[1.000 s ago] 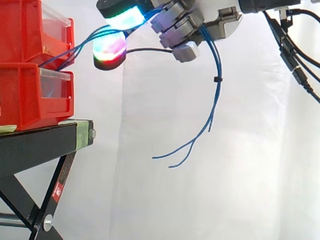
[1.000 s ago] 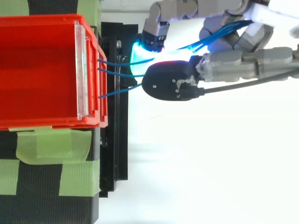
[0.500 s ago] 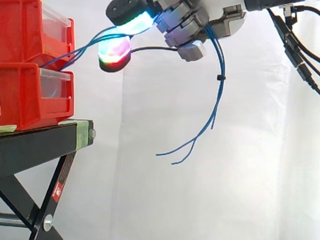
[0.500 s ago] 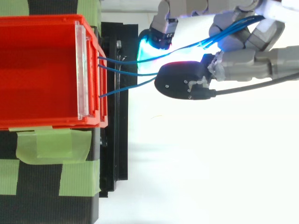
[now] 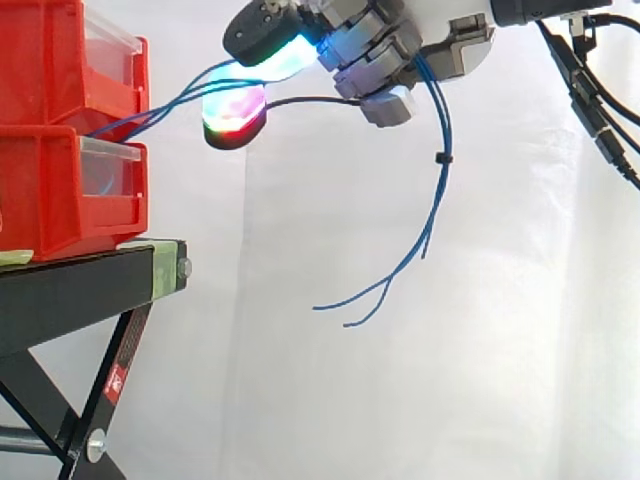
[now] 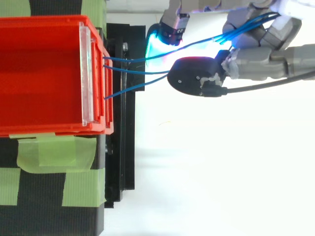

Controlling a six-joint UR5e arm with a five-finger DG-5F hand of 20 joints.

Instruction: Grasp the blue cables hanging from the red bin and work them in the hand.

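Three blue cables (image 5: pixel 165 102) run from the front of the lower red bin up to my hand (image 5: pixel 385 45), which is at the top of the side view, right of the bins. The fingers are curled round the cables, and the loose ends (image 5: pixel 420 230) hang down below the hand in an arc. From above, the cables (image 6: pixel 133 73) leave the bin's (image 6: pixel 44 73) front wall and pass between glowing fingertips (image 6: pixel 162 37) into the hand (image 6: pixel 266 49). One dark pad (image 6: pixel 194 78) lies beside the cables.
A second red bin (image 5: pixel 60 190) sits above the lower one, which is on a black stand (image 5: pixel 90 285) with green tape (image 6: pixel 54 152). A white curtain hangs behind. Open room lies right of the stand and below the hand.
The hand has moved slightly to the right, away from the bins. The hanging ends have shifted slightly right with it.
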